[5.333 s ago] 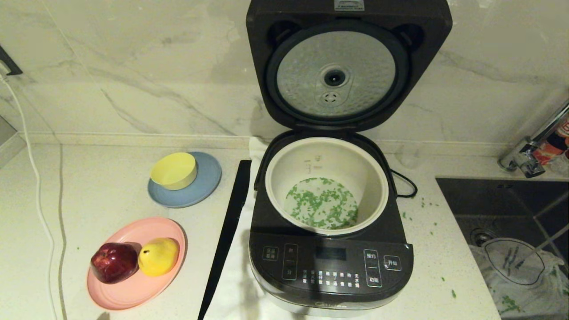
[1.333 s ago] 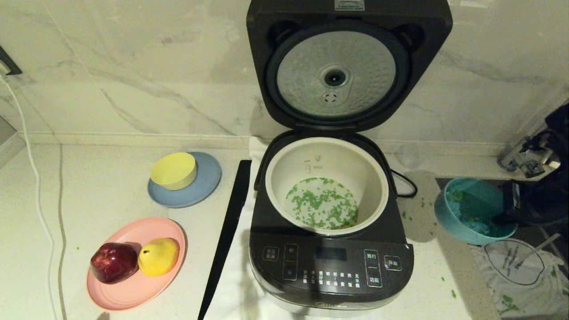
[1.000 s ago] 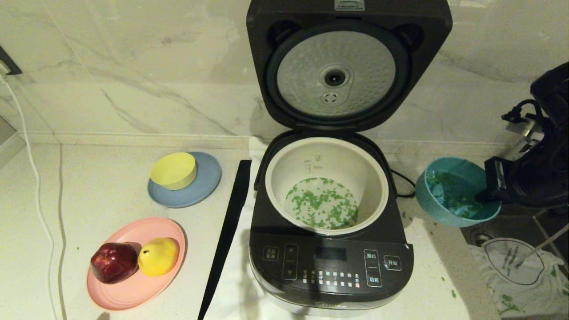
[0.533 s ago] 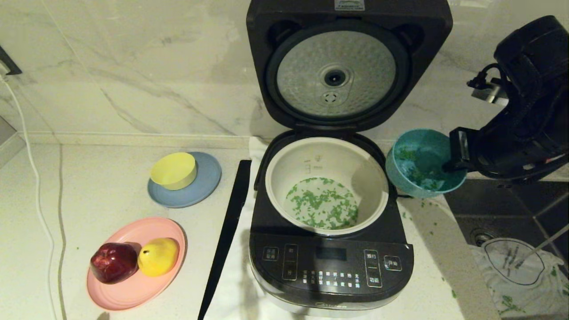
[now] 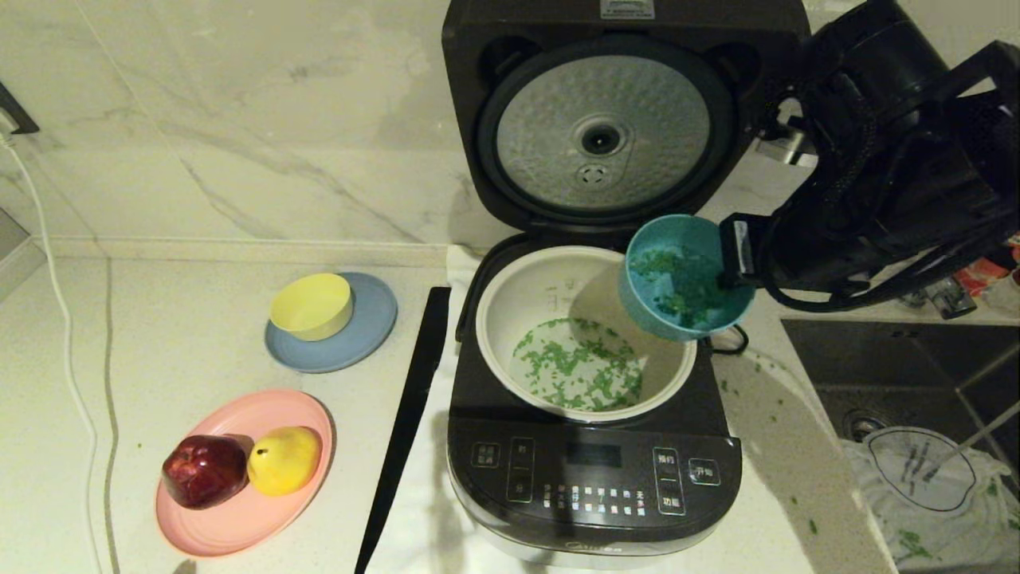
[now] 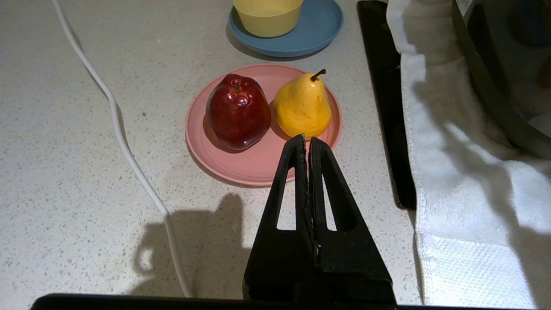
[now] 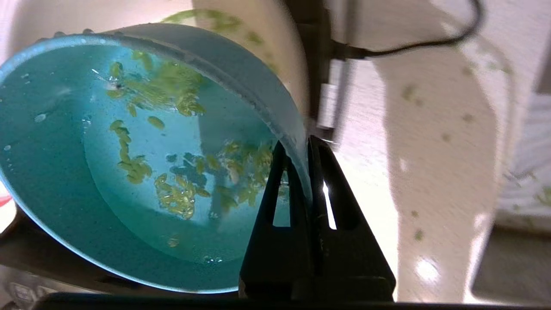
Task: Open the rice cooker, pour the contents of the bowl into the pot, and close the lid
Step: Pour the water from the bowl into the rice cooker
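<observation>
The dark grey rice cooker (image 5: 594, 478) stands open, its lid (image 5: 602, 119) upright against the wall. Its white pot (image 5: 510, 319) has chopped green bits (image 5: 578, 371) on the bottom. My right gripper (image 5: 729, 259) is shut on the rim of the teal bowl (image 5: 685, 275), which hangs tilted over the pot's right edge. In the right wrist view the bowl (image 7: 56, 181) holds wet green bits (image 7: 176, 193), with one finger inside and one outside the rim at my right gripper (image 7: 297, 146). My left gripper (image 6: 306, 140) is shut on nothing, low over the counter near the pink plate.
A pink plate (image 5: 231, 518) with a red apple (image 5: 205, 470) and a yellow pear (image 5: 284, 458) sits front left. Behind it a yellow bowl (image 5: 312, 305) rests on a grey-blue plate (image 5: 370, 335). A black strip (image 5: 406, 422) lies left of the cooker. The sink (image 5: 916, 383) is at right.
My right arm came in from the sink side holding the teal bowl, rose and moved left until the bowl hangs tilted over the pot's right edge. The left arm has not moved.
</observation>
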Robot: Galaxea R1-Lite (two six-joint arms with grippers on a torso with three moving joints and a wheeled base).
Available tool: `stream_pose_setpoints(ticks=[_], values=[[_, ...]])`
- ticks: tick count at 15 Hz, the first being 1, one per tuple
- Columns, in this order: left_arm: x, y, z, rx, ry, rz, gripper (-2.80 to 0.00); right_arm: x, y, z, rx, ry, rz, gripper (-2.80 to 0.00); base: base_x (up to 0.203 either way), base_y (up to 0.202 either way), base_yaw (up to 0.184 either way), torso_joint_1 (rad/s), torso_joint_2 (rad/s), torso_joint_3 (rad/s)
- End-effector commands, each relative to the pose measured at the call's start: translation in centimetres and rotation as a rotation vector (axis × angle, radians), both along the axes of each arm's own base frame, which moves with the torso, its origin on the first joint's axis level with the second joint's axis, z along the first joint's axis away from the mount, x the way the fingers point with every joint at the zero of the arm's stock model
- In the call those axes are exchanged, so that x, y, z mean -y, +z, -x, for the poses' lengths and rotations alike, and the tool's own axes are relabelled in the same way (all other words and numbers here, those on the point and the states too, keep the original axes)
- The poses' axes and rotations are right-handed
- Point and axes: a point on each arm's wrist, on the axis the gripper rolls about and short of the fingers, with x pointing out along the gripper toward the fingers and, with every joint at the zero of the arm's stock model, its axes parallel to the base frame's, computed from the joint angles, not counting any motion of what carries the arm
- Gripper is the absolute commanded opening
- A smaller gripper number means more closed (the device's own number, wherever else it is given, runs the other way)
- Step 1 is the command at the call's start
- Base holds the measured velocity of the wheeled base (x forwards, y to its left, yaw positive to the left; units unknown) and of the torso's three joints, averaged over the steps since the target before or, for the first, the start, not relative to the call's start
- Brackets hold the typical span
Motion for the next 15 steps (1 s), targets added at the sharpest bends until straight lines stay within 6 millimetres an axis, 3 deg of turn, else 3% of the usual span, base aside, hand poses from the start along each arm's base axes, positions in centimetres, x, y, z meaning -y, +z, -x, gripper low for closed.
stream_pose_setpoints(ticks=[1,10,15], values=[[0.0,-0.3,-0.1,-0.006,0.0,0.0,-2.8,-2.1,-1.0,-0.4,-0.013,0.043,0.012,-2.8,0.0,0.0,0.0,0.0,0.0,0.0],[0.0,-0.3,-0.1,-0.006,0.0,-0.001,-2.8,-5.7,-2.6,-3.0,0.127,-0.058,-0.051,-2.8,0.0,0.0,0.0,0.0,0.0,0.0],[0.0,-0.3,-0.1,-0.006,0.0,-0.001,-2.8,-7.5,-3.6,-3.1,0.233,-0.102,-0.049,-2.8,0.0,0.0,0.0,0.0,0.0,0.0]])
